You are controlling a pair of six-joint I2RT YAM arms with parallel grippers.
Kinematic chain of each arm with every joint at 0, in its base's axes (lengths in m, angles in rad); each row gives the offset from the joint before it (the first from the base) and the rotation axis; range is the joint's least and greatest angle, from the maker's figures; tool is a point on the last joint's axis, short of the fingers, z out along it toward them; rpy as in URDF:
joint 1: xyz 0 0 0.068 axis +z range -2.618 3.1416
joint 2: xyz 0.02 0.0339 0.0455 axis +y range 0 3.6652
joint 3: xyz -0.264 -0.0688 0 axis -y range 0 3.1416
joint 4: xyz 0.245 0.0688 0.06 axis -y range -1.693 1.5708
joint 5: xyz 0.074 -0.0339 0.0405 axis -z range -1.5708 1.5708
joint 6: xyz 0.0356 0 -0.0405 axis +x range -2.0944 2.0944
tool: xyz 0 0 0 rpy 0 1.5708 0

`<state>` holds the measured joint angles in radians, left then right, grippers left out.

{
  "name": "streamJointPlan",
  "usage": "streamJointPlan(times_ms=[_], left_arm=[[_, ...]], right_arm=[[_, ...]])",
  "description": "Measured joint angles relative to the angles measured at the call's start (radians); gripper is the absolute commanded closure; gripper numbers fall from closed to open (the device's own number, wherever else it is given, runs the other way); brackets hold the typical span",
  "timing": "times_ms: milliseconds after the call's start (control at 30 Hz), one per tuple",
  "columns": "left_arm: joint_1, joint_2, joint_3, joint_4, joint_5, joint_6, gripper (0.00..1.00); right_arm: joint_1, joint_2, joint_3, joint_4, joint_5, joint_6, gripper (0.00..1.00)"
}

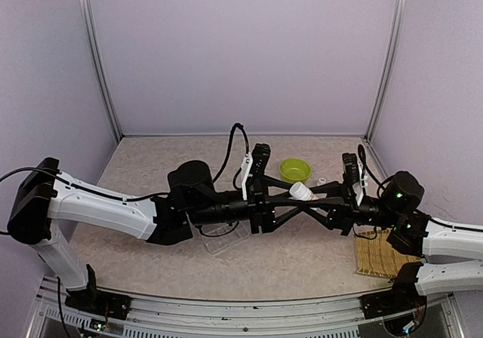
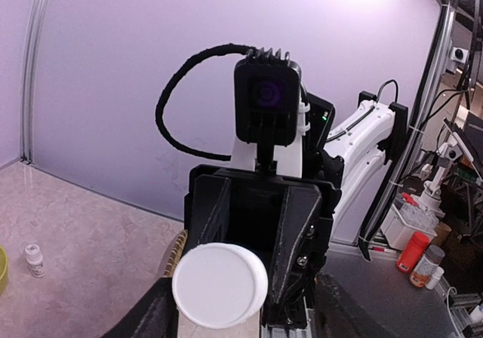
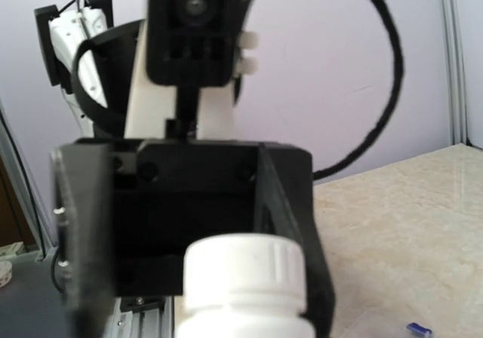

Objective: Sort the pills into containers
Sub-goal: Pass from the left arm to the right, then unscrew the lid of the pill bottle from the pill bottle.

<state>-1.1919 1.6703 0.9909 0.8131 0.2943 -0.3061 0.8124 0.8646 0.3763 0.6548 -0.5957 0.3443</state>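
Observation:
A white bottle [image 1: 300, 192] with a ribbed white cap is held in the air between both arms. My right gripper [image 1: 311, 201] is shut on its body. In the right wrist view the bottle [image 3: 245, 289] rises from the bottom edge and hides my own fingers. My left gripper [image 1: 294, 202] faces it, jaws apart, around the cap [image 2: 219, 285], which shows end-on. The clear pill box [image 1: 226, 241] lies on the table under my left arm. A small blue speck [image 3: 417, 328], perhaps a pill, lies on the table. No other pills show.
A lime-green bowl [image 1: 294, 170] stands behind the grippers. A small white bottle [image 1: 322, 181] stands to its right and also shows in the left wrist view [image 2: 32, 259]. A bamboo mat [image 1: 381, 253] lies at the near right.

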Motion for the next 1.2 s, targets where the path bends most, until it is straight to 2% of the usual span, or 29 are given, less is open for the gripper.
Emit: streamJointPlan(times_ms=[167,200,333,800,1200], left_arm=[[-0.001,-0.026,-0.001,-0.026,-0.011,0.019,0.03],[-0.001,-0.031,-0.001,-0.026,-0.011,0.019,0.02],[0.002,-0.039,-0.001,-0.028,0.016,0.035,0.01],[0.034,-0.029,-0.001,0.015,0.254,0.081,0.01],[0.034,0.008,-0.001,0.032,0.307,0.090,0.01]], right_arm=[[0.000,0.000,0.000,0.000,0.006,0.006,0.96],[0.000,0.001,0.000,0.001,0.006,0.009,0.96],[0.006,0.017,0.000,0.011,-0.002,0.021,0.97],[0.104,0.148,0.001,0.087,-0.024,0.042,0.98],[0.109,0.144,0.002,0.108,0.026,0.046,0.99]])
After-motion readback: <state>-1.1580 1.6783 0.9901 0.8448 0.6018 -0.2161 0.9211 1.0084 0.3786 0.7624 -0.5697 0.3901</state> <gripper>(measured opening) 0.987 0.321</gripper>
